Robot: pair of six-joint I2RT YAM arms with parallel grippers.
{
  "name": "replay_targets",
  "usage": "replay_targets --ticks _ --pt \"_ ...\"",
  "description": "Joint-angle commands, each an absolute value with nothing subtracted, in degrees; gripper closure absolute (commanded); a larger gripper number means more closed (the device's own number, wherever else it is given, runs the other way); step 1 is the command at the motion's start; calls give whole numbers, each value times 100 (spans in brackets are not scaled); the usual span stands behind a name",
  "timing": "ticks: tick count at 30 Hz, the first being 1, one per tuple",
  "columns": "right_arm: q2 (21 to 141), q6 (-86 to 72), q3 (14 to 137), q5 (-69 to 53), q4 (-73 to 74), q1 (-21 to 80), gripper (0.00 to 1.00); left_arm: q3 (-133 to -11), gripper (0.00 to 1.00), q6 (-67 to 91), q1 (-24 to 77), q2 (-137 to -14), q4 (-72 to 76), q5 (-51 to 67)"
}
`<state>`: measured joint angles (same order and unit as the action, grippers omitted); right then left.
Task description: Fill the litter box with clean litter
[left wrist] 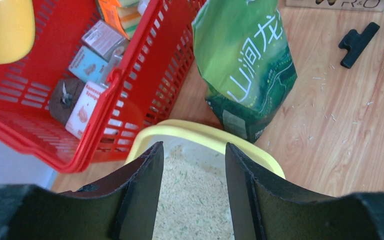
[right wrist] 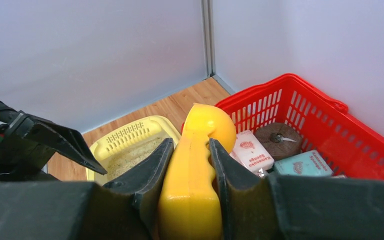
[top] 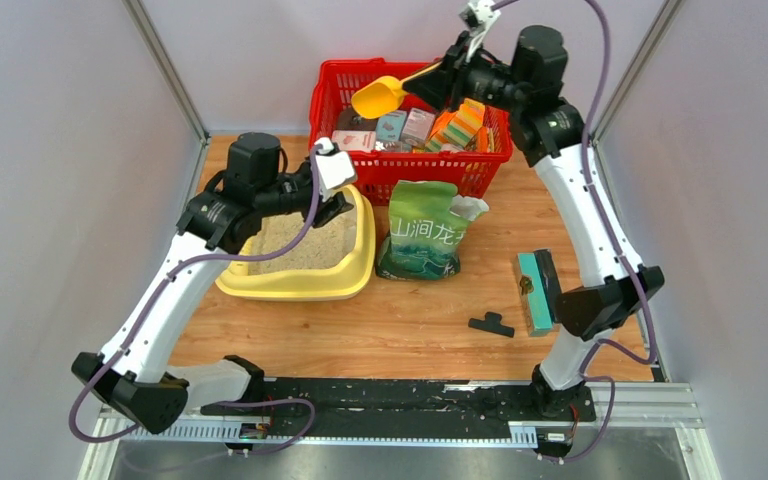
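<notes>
With twelve o'clock at the far wall, the left arm (top: pixel 165 300) crosses the litter box (top: pixel 295 290) in the top view. It hides the box's eleven-o'clock corner and much of its left rim, and the left wrist view cuts off all but the far curve of that rim. The left fingers (left wrist: pixel 140 192) are spread apart with nothing between them, hanging over the box's one-o'clock end. Through the gap the clean litter (top: pixel 310 250) shows as a pale beige bed with a few green flecks, covering the tray floor as far as can be seen. The box lies on the wooden worktop (top: pixel 410 330), at nine o'clock from a green bag (top: pixel 422 235) that stands just beside it with its top open. At twelve o'clock from the bag, near both, stands a red mesh basket (top: pixel 415 172). It holds small cartons, a brown round object and stacked orange and green sponges; most labels are too small to read. The right fingers (right wrist: pixel 150 175) pinch the handle of a yellow-orange scoop (top: pixel 380 97), whose bowl hangs above the basket's eleven-o'clock part. Whether the bowl carries any grains cannot be told. At five o'clock from the bag lies a black clip (top: pixel 491 323), and at its two o'clock a teal-faced box (top: pixel 535 290) beside the right arm (top: pixel 585 230). Loose grains speckle the worktop around the clip.
</notes>
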<state>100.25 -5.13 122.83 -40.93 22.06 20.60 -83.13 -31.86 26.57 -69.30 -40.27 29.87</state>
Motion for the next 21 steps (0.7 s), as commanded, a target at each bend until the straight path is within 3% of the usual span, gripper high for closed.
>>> replay_targets --ticks 1,7,12,17,21 --pt "9441 -792 11744 -4474 2108 1645 100 -8754 43 -3489 2803 -7267 -3674 3260" --pt "8605 657 11356 -4009 4004 1223 100 -9201 43 -3735 3014 -7926 -3735 3629" --pt "8007 721 10802 -3559 4359 581 100 -9965 43 -3893 3286 -8647 -4244 4288" --pt "7805 747 10951 -3682 5079 -113 100 -10695 44 -4244 3743 -9587 -4815 4369" --pt "7910 1658 11346 -4050 6142 -176 100 -11117 47 -4719 3954 -10019 -5141 4000"
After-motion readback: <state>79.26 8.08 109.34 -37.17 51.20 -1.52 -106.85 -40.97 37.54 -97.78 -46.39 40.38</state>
